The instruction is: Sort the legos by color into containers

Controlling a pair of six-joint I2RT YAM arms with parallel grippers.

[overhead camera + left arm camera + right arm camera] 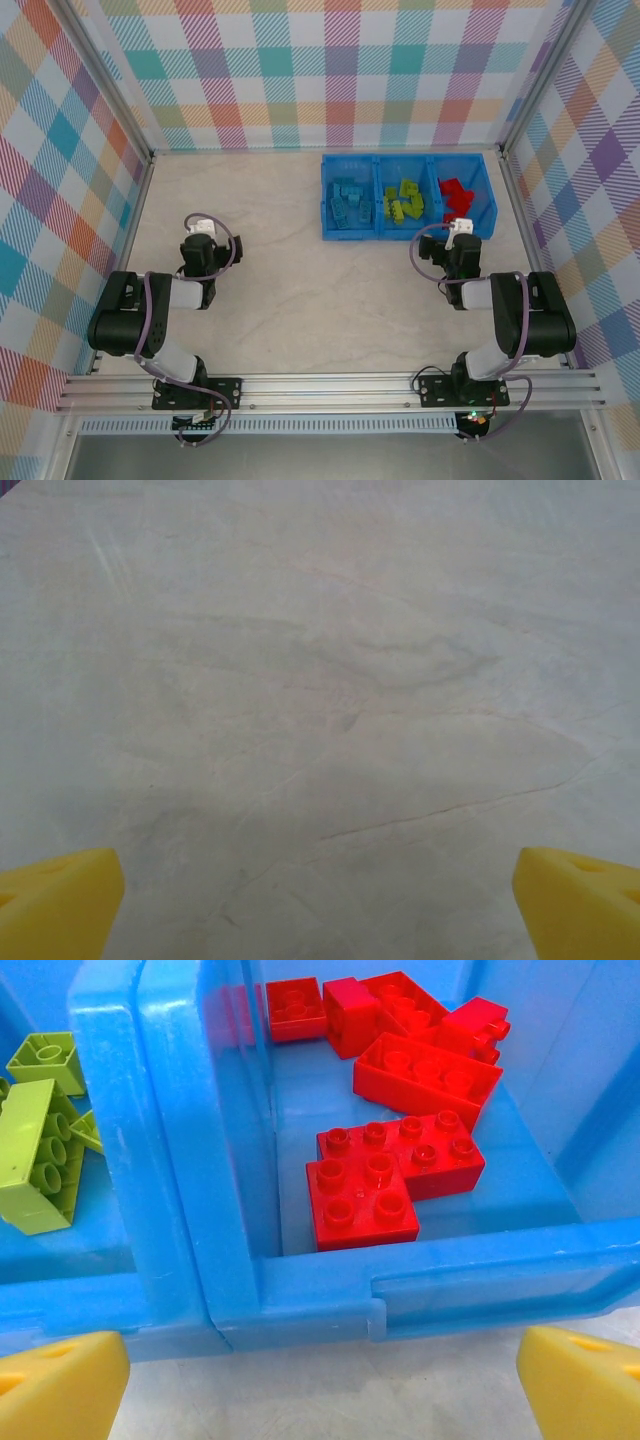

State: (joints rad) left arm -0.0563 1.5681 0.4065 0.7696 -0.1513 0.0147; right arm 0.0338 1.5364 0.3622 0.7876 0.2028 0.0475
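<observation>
The bright blue bin (328,228) stands at the back right of the table. Its left compartment holds light blue legos (349,198), the middle one lime green legos (404,199), the right one red legos (456,190). In the right wrist view several red legos (400,1150) lie inside the right compartment and lime green legos (40,1140) sit past the divider (150,1160). My right gripper (320,1385) is open just in front of the bin's near wall, holding nothing. My left gripper (320,905) is open over bare table at the left, holding nothing.
Checked walls enclose the table on three sides. A metal rail (330,388) runs along the near edge by the arm bases. The pale marbled tabletop (300,290) stretches between the two arms.
</observation>
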